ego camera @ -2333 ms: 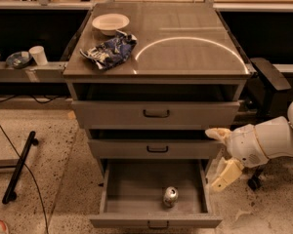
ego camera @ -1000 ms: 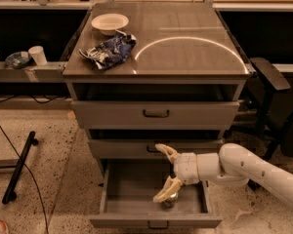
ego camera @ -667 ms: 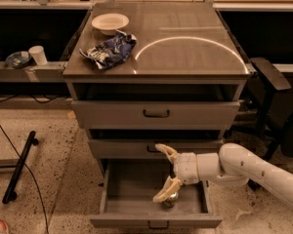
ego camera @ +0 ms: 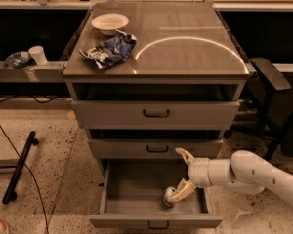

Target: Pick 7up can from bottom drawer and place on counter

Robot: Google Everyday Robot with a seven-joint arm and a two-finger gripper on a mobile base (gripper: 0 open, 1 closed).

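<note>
The bottom drawer (ego camera: 132,199) is pulled open at the foot of the grey cabinet. The small silvery 7up can (ego camera: 169,196) stands near its front right. My gripper (ego camera: 184,172) reaches in from the right on a white arm, open. Its lower finger (ego camera: 183,189) touches the can's right side and its upper finger (ego camera: 184,154) sits up by the middle drawer's front. The can stands on the drawer floor. The counter (ego camera: 185,38) is the glossy top of the cabinet, above.
On the counter's left lie a white bowl (ego camera: 110,22) and a crumpled blue chip bag (ego camera: 109,51). The two upper drawers (ego camera: 156,113) are partly open. A side shelf at left holds a white cup (ego camera: 38,54) and a bowl. A black chair (ego camera: 271,82) stands at right.
My arm swung from the cabinet's right side leftwards into the open bottom drawer, bringing the open gripper beside the can. Over the last second it has been moving.
</note>
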